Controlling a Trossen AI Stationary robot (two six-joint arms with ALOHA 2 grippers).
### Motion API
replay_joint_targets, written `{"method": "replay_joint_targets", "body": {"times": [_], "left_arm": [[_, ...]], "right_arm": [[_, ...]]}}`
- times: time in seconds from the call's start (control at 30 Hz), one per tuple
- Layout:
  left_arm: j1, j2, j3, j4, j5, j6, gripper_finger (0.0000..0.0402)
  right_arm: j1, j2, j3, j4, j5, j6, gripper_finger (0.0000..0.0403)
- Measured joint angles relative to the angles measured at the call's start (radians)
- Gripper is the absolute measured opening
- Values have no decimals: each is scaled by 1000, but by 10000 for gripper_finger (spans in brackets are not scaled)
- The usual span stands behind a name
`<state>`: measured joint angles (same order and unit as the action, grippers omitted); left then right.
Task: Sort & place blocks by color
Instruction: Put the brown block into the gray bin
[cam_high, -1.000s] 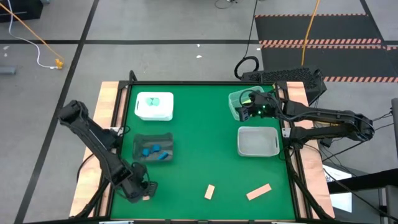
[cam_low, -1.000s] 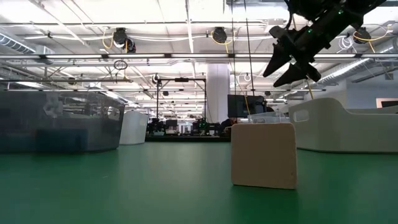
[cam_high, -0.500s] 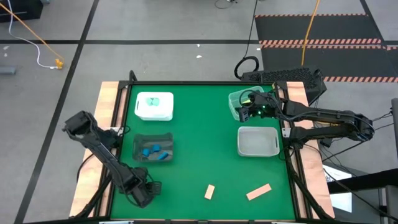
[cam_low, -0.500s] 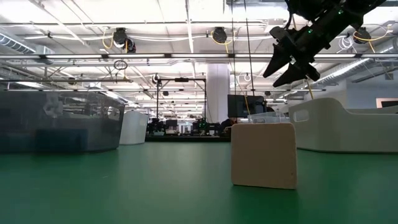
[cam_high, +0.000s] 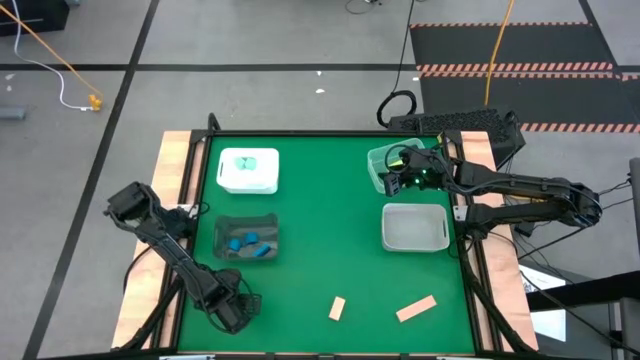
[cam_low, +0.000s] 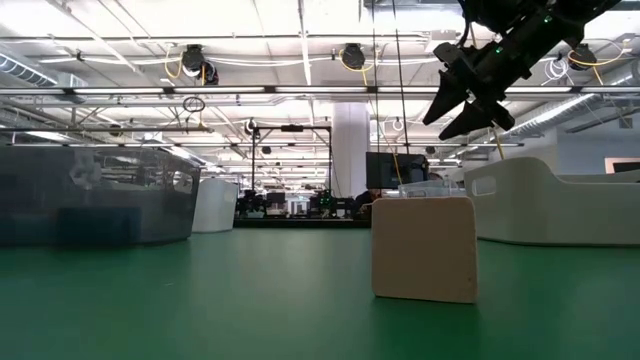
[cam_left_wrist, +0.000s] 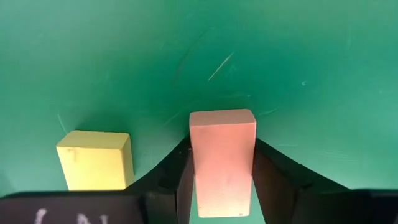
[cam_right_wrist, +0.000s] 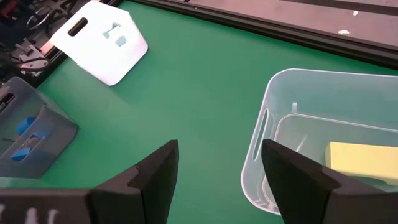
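My left gripper (cam_high: 234, 311) stands at the near-left corner of the table and points down. It is shut on a tan-peach block (cam_left_wrist: 222, 158). A yellow-green block (cam_left_wrist: 96, 159) lies on the table just beside it. Two more tan-peach blocks (cam_high: 337, 308) (cam_high: 416, 309) lie near the near edge; one of them (cam_low: 424, 248) stands close in the low view. My right gripper (cam_high: 398, 182) (cam_low: 468, 103) hangs open above the clear tray (cam_right_wrist: 292, 112), which holds a yellow-green block (cam_right_wrist: 364, 162). My left gripper has the tan-peach block pinched between its two fingers (cam_left_wrist: 179, 171), which lie on the block's two long sides (cam_left_wrist: 198, 163). The fingers come from above, pointing down, along the block. Whether the block is off the table, I cannot tell.
A white tray (cam_high: 248, 171) with pale teal blocks sits far left. A grey tray (cam_high: 247, 238) with blue blocks sits near it. A pale tray (cam_high: 415, 228) lies at the right, nearer than the clear one. Open green mat (cam_high: 320, 220) lies in the middle.
My left arm's elbow has swung toward the near edge, and its gripper has shifted a little to the right at the near-left corner. My right arm has kept still.
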<state>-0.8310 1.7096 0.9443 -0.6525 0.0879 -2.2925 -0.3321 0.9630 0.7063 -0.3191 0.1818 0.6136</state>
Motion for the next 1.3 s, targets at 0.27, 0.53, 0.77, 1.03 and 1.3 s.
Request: {"method": "replay_joint_targets", "body": {"times": [0.27, 0.53, 0.77, 1.03, 1.3], "left_arm": [[9, -62, 32, 95, -182, 111, 129], [77, -142, 154, 98, -586, 376, 129], [236, -148, 258, 137, -738, 838, 129], [417, -146, 277, 598, -793, 1619, 129], [507, -144, 277, 1057, -805, 1866, 129]], "right_arm": [[0, 0, 0, 4, -52, 27, 220], [18, 0, 0, 101, -271, 120, 220], [153, 4, 0, 403, -288, 85, 220], [294, 25, 0, 550, -287, 195, 220], [419, 87, 0, 735, -165, 89, 224]]}}
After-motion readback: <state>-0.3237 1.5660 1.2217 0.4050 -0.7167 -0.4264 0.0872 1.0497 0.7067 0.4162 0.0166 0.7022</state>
